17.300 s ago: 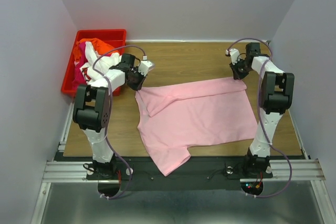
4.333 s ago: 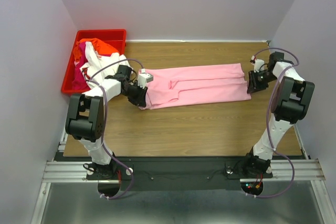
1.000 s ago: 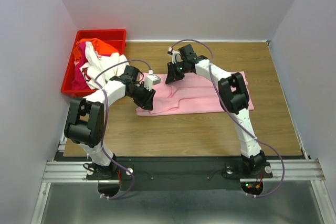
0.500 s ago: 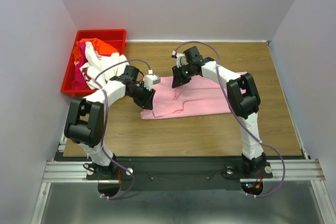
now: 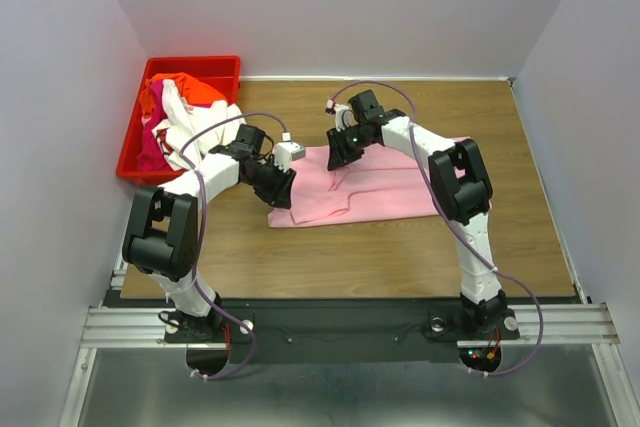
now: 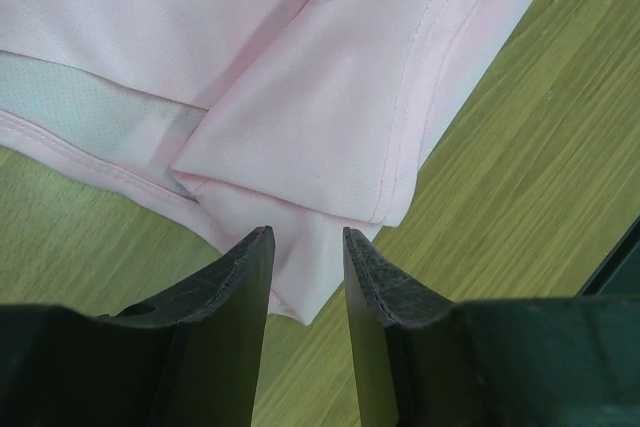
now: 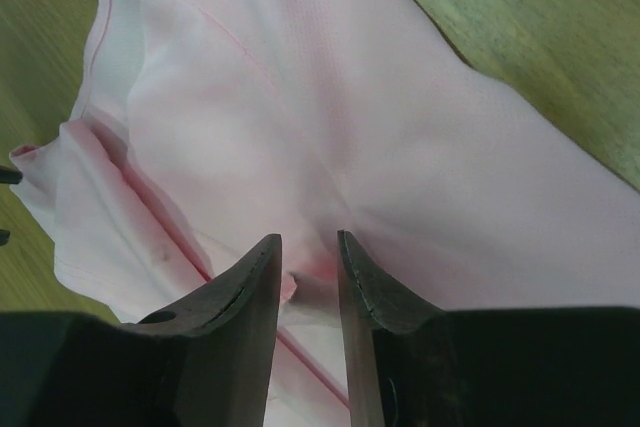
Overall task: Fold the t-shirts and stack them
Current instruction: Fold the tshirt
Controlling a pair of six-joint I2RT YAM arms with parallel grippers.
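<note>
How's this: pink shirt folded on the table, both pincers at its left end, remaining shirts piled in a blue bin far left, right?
One detail is wrong: the bin holding the remaining shirts is red, not blue, as the top external view shows. The rest stands as you said it.

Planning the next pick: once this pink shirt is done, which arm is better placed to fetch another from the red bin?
Left, likely. The red bin sits far left, close to the left claw; the right claw is over the pink shirt, farther away.
</note>
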